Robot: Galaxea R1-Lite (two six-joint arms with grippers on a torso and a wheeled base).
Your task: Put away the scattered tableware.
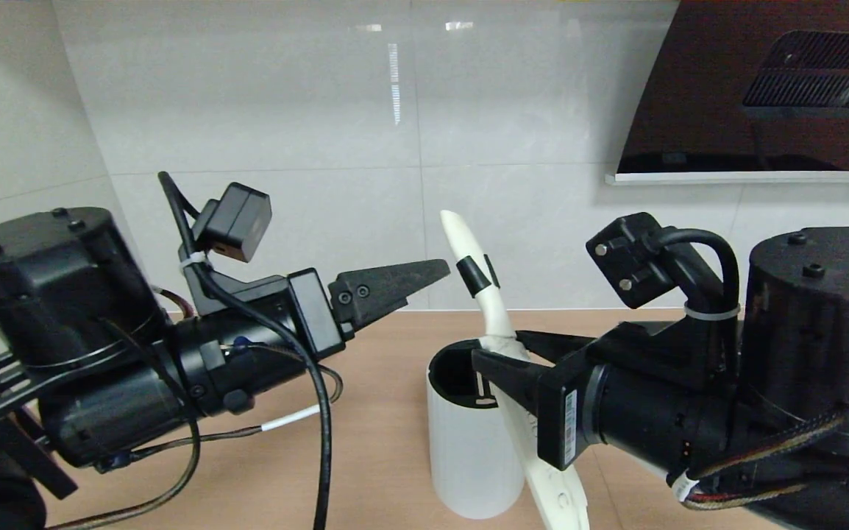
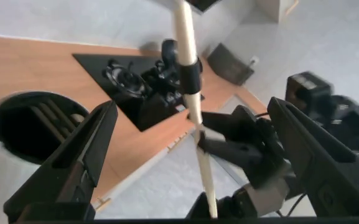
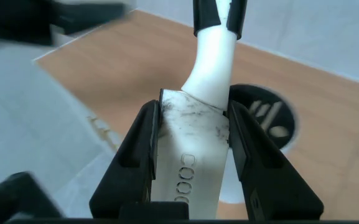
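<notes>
A white utensil (image 1: 494, 309) with a black band on its handle stands tilted in front of a white cylindrical holder (image 1: 469, 456) on the wooden counter. My right gripper (image 1: 505, 352) is shut on the utensil's wide lower part, in front of the holder. In the right wrist view the fingers (image 3: 135, 155) clamp the white utensil (image 3: 213, 68), with the holder (image 3: 272, 115) behind. My left gripper (image 1: 395, 283) hovers open to the left of the handle, empty. From the left wrist, the utensil (image 2: 188, 56) rises between the spread fingers of the left gripper (image 2: 191, 107), farther off.
The wooden counter (image 1: 380, 442) runs back to a tiled wall. A dark range hood (image 1: 763, 88) hangs at the upper right. A black hob (image 2: 123, 74) is set into the counter. The holder (image 2: 30, 121) holds no utensils.
</notes>
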